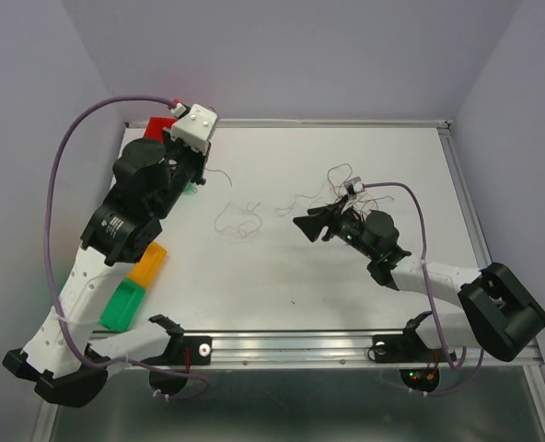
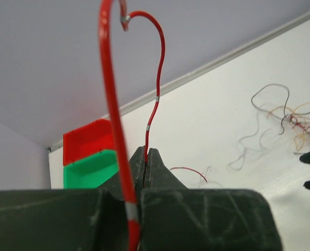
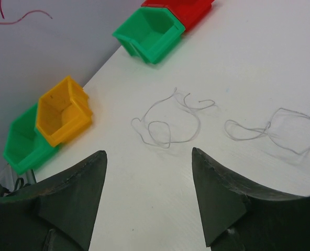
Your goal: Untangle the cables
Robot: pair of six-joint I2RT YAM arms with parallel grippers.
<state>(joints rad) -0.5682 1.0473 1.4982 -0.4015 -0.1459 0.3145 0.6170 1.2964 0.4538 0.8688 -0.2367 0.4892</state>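
Showing white table [image 1: 346, 285] between lavender walls [image 1: 300, 55], bins [image 3: 63, 112] at left edge; grey strands [image 3: 165, 125] loose mid-surface, tangle [image 2: 301, 128] nearby; left gripper [image 2: 145, 157] clamped on raised red wire [image 2: 157, 78]; right gripper [image 3: 148, 154] spread, unladen.

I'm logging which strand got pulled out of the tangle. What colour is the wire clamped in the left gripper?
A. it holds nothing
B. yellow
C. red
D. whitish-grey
C: in the left wrist view the left gripper has its fingers pressed together on a red wire that curls up above them.
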